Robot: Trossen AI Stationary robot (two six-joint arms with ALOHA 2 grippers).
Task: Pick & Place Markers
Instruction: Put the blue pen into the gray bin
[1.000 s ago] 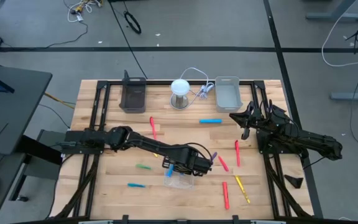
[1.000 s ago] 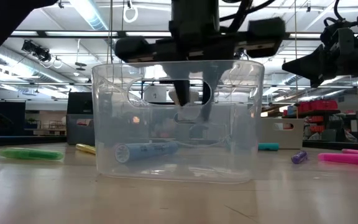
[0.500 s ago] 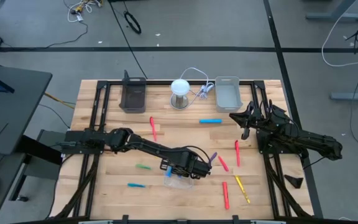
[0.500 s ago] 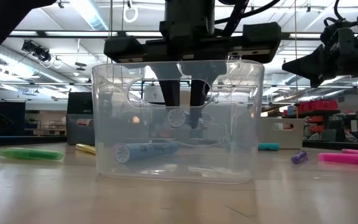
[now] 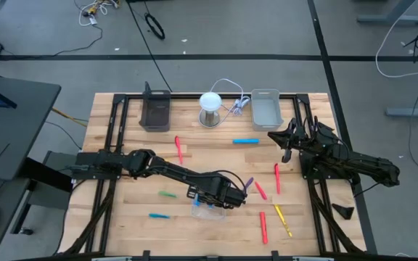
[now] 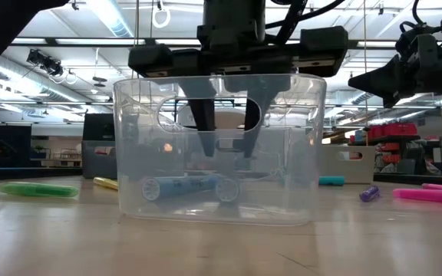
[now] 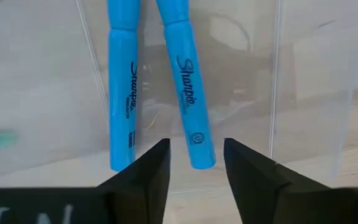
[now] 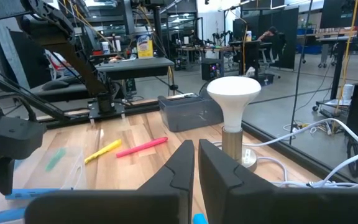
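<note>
- Left gripper hangs inside the clear tray, jaws spread above two blue markers (both lying loose).
- Lifting out carelessly could snag the tray's wall and tip it.
- Right gripper waits at the desk's far side, jaws pressed together.

My two arms are black, built of chunky jointed links (with thin dark cables looped along them). My left gripper ends in two flat, matte black fingers with angled tips. My right gripper has the same dark wedge-shaped pair.
</note>
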